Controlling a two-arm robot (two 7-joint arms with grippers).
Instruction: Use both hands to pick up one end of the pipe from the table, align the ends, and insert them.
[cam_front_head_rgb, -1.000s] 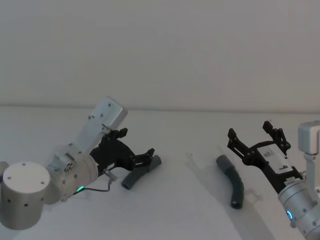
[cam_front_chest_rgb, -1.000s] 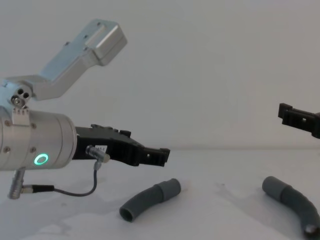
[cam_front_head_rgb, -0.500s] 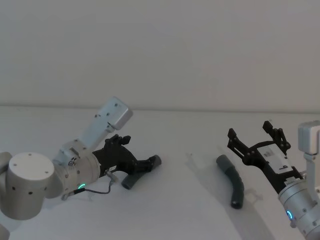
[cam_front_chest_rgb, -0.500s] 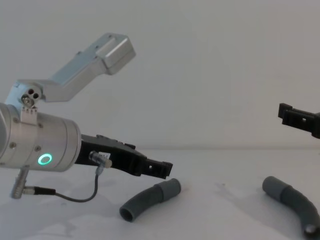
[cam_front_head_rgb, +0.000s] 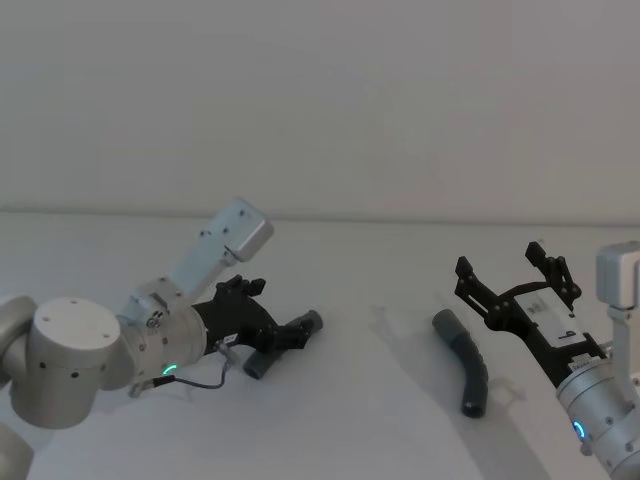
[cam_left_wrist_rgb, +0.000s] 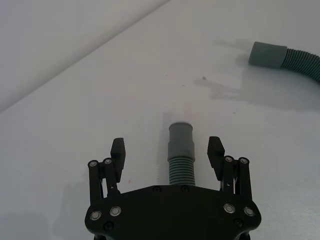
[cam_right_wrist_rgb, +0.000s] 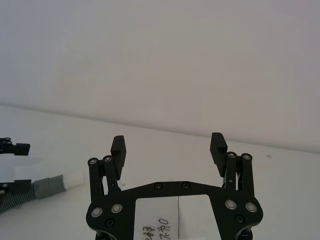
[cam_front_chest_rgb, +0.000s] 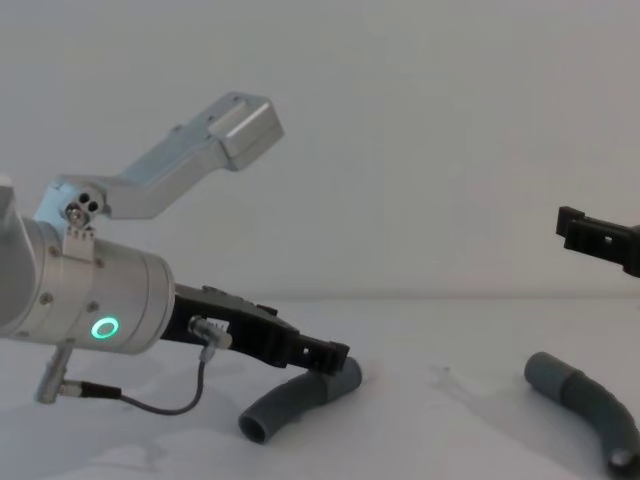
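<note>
Two dark-grey ribbed pipe pieces lie on the white table (cam_front_head_rgb: 370, 430). The left piece (cam_front_head_rgb: 283, 343) (cam_front_chest_rgb: 292, 400) lies between the fingers of my open left gripper (cam_front_head_rgb: 292, 331) (cam_front_chest_rgb: 335, 357). In the left wrist view the left gripper (cam_left_wrist_rgb: 167, 147) straddles that piece's smooth grey cuff end (cam_left_wrist_rgb: 181, 140) without touching it. The right wrist view shows this cuff (cam_right_wrist_rgb: 49, 184) with a white tip (cam_right_wrist_rgb: 75, 178). The right piece (cam_front_head_rgb: 464, 363) (cam_front_chest_rgb: 585, 400) (cam_left_wrist_rgb: 285, 56) lies free. My right gripper (cam_front_head_rgb: 500, 260) (cam_right_wrist_rgb: 168, 144) hovers open above and behind it, a finger (cam_front_chest_rgb: 595, 236) at the chest view's right edge.
A plain pale wall rises behind the table's far edge (cam_front_head_rgb: 400, 219). A thin grey cable (cam_front_chest_rgb: 160, 405) loops under the left wrist, just above the tabletop.
My left gripper has dropped and pushed forward, from above the left pipe piece to low around its cuff end. The right arm and both pieces have not moved.
</note>
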